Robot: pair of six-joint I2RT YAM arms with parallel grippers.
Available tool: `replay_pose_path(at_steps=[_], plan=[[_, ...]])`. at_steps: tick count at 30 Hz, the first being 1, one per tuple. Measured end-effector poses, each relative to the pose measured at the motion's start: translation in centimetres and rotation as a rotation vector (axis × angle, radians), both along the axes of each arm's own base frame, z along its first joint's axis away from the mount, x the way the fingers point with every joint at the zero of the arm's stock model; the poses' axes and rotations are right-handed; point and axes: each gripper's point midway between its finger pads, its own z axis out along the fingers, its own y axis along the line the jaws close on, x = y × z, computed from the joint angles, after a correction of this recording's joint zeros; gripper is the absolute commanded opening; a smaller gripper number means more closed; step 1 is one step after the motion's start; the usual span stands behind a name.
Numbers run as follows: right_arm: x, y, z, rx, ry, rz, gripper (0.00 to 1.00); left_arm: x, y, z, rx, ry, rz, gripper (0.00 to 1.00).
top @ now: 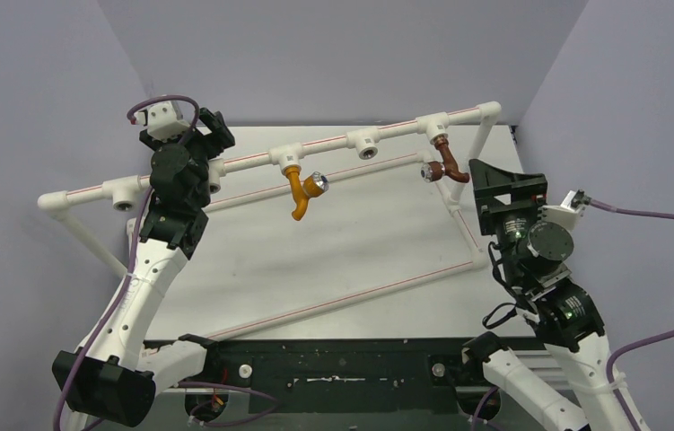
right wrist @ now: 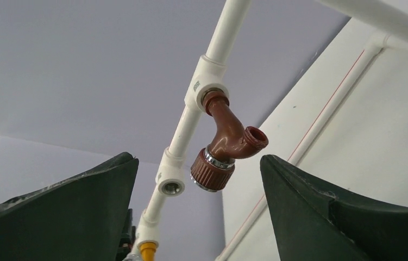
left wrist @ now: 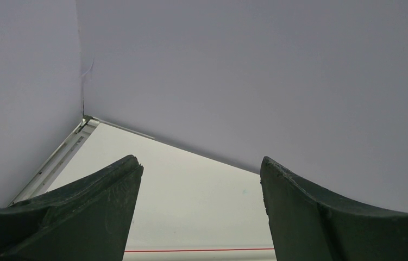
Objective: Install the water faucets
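step: looks like the tail end; both faucets hang in sockets on the far rail (top: 333, 146).
red-brown faucet (right wrist: 228, 140): far right tee, knob facing left.
orange faucet (top: 297, 192): tee left of middle.
right gripper (right wrist: 199, 160): jaws wide, nothing held, faucet just ahead between the fingers, apart from both.
left gripper (left wrist: 201, 163): jaws wide, empty, far left, facing the wall.
next: you'd likely pull the right arm back near, straight, without clipping the knob.
count: two faucets, two grippers, three empty tees in view.
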Motion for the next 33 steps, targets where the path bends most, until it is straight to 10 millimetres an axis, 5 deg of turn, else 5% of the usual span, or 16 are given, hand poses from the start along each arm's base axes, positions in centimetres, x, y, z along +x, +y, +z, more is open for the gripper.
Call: replay_pose_path(at_steps=[15,33], plan=[[-1.8,-1.1,0.8,-0.884,-0.115,0.114,0.86,0.0,0.0,0.0,0.000,0.000,0.000,0.77],[-0.9,-0.8,-0.1,-1.903,-0.311,0.234,0.82,0.0,0.0,0.0,0.000,0.001,-0.001,0.78]])
